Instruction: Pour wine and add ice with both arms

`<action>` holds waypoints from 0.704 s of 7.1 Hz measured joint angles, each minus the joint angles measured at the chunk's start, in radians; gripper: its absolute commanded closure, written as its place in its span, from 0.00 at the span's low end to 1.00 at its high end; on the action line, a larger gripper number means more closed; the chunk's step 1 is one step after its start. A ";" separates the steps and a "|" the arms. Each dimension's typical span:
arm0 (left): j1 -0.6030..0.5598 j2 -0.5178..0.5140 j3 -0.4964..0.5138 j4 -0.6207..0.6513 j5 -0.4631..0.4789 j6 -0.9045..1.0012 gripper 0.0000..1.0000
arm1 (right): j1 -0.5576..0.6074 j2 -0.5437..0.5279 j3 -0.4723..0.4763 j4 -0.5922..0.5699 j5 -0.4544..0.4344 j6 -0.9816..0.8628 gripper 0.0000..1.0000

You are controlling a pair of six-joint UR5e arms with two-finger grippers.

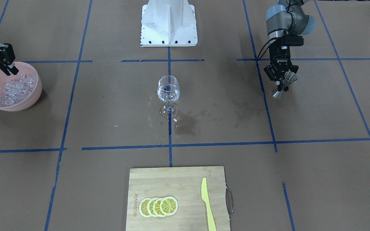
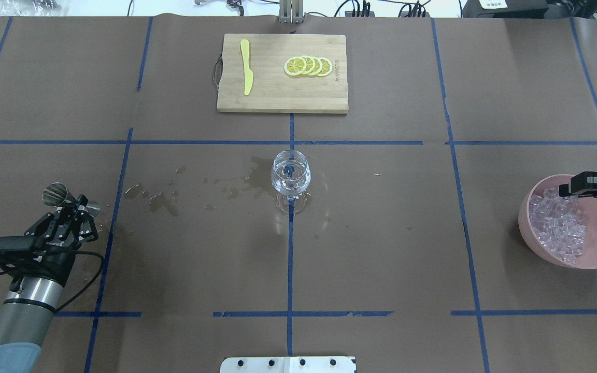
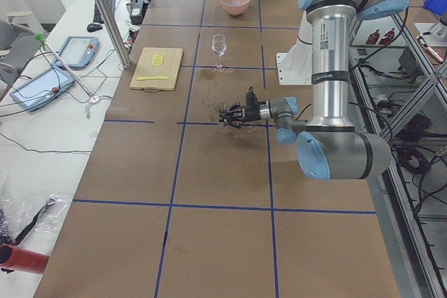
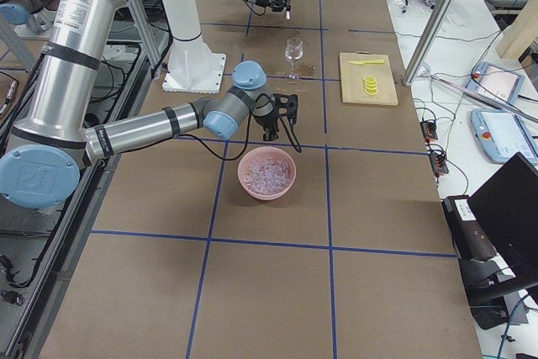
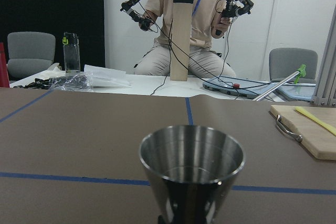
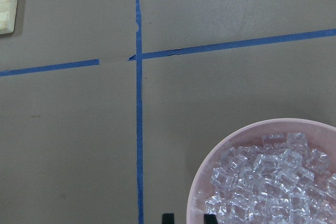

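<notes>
A clear wine glass point(image 1: 168, 91) with clear liquid stands upright at the table's middle; it also shows in the overhead view point(image 2: 290, 173). My left gripper point(image 1: 282, 84) is shut on a steel jigger point(image 2: 59, 194), held off to the glass's side above the table. In the left wrist view the jigger point(image 5: 191, 166) looks empty. My right gripper point(image 2: 564, 190) hangs over the inner rim of a pink bowl point(image 1: 27, 102). The bowl holds a heap of ice point(image 1: 14, 89). In the right wrist view the ice point(image 6: 268, 187) fills the bowl, and the fingertips point(image 6: 167, 217) stand narrowly apart most likely with an ice cube between them.
Wet spill marks point(image 1: 185, 123) darken the paper around the glass and toward the left arm's side point(image 2: 158, 199). A wooden cutting board point(image 1: 172, 183) with lemon slices point(image 1: 158, 206) and a yellow knife point(image 1: 207, 203) lies beyond the glass. The white pedestal point(image 1: 169, 24) stands behind.
</notes>
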State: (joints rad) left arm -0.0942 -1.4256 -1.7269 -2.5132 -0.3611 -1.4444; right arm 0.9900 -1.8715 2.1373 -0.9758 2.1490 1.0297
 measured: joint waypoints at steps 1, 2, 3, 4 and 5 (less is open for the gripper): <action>0.010 -0.002 0.003 0.000 0.002 0.000 1.00 | 0.000 0.007 0.006 0.000 0.002 0.001 1.00; 0.019 -0.003 0.004 0.000 0.002 0.000 1.00 | -0.001 0.025 0.009 0.000 0.005 0.002 1.00; 0.026 -0.003 0.004 0.001 0.001 0.002 1.00 | -0.002 0.048 0.009 -0.002 0.008 0.002 1.00; 0.030 -0.004 0.005 0.001 -0.001 0.006 1.00 | -0.001 0.071 0.008 -0.005 0.025 0.003 1.00; 0.033 -0.004 0.006 0.001 -0.002 0.008 0.99 | 0.000 0.095 0.008 -0.007 0.051 0.004 1.00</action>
State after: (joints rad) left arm -0.0612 -1.4296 -1.7211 -2.5127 -0.3628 -1.4364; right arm 0.9903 -1.7761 2.1449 -0.9825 2.1999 1.0334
